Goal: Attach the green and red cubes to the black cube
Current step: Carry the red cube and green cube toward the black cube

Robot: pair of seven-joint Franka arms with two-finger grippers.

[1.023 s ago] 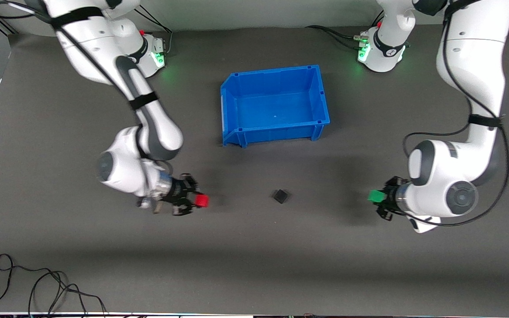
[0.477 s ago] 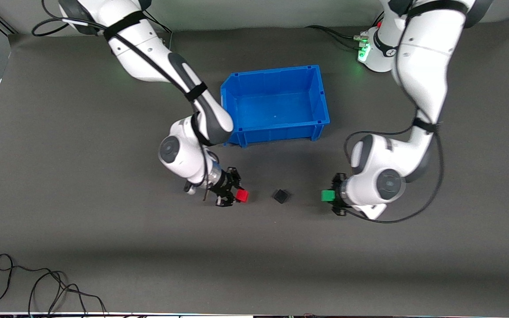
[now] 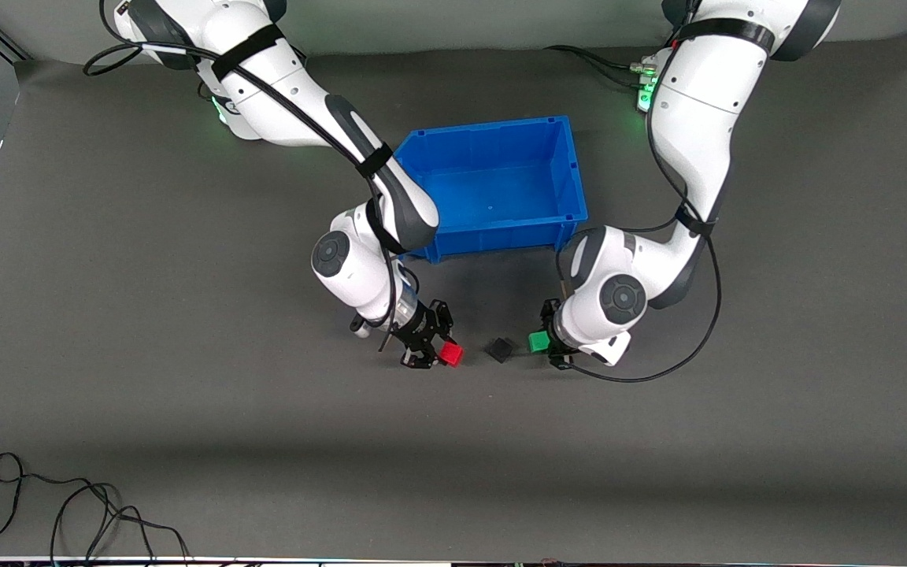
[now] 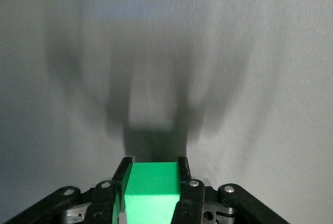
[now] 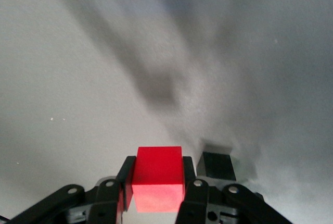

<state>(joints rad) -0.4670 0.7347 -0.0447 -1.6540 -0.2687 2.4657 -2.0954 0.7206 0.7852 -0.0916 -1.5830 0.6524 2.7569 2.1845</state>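
The black cube (image 3: 501, 349) lies on the grey mat, nearer the front camera than the blue bin. My right gripper (image 3: 444, 352) is shut on the red cube (image 3: 450, 354) and holds it close beside the black cube, on the side toward the right arm's end. My left gripper (image 3: 542, 343) is shut on the green cube (image 3: 538, 342), close beside the black cube toward the left arm's end. In the right wrist view the red cube (image 5: 157, 178) sits between the fingers with the black cube (image 5: 218, 165) just past it. In the left wrist view the green cube (image 4: 152, 191) fills the jaws.
An empty blue bin (image 3: 414, 169) stands in the middle of the table, farther from the front camera than the cubes. A black cable (image 3: 68, 512) lies coiled near the front edge at the right arm's end.
Both arms have swung in toward the middle, carrying the red and green cubes from the table's ends to either side of the black cube. The black cube has not moved.
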